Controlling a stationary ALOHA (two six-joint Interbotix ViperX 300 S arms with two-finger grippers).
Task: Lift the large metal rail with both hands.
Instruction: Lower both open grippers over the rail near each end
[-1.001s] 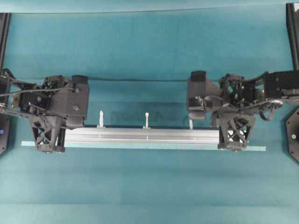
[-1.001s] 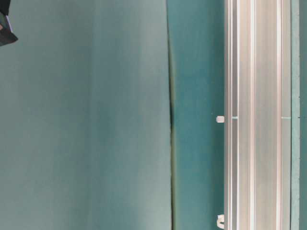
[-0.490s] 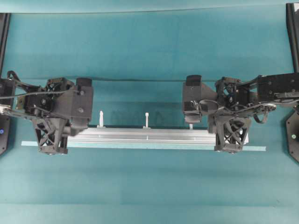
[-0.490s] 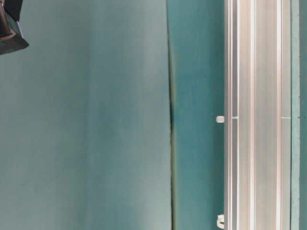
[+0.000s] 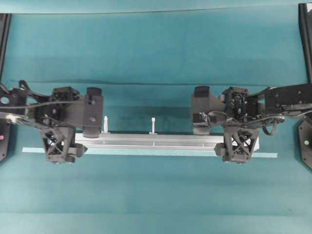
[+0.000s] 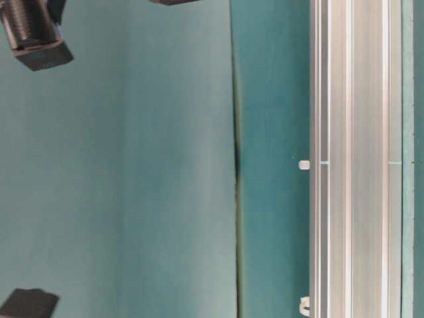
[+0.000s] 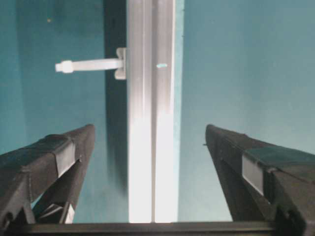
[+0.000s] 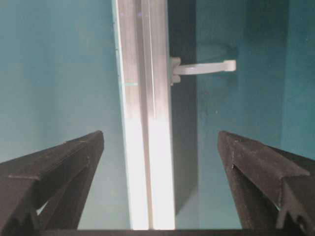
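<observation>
The large metal rail [image 5: 153, 142] lies flat on the teal mat, running left to right, and shows as a long grooved silver bar [image 6: 351, 159] in the table-level view. Three white pegs [image 5: 105, 124] stand along its far edge. My left gripper [image 5: 61, 145] hovers over the rail's left end, open. In the left wrist view the left gripper [image 7: 149, 129] has its fingers [image 7: 64, 152] wide on either side of the rail [image 7: 150, 98], touching nothing. My right gripper [image 5: 238, 145] is over the right end, also open. The right wrist view shows that gripper [image 8: 160, 133] straddling the rail [image 8: 145, 98] with clear gaps.
A thin pale tape strip [image 5: 146, 154] lies on the mat just in front of the rail and sticks out past both ends. A fold in the mat [image 5: 146, 83] runs across behind the arms. Black arm bases [image 5: 304, 141] stand at both side edges.
Both grippers have gone from shut at the rail's ends to wide open. Each has shifted slightly inward along the rail. The rail and its pegs have stayed in place.
</observation>
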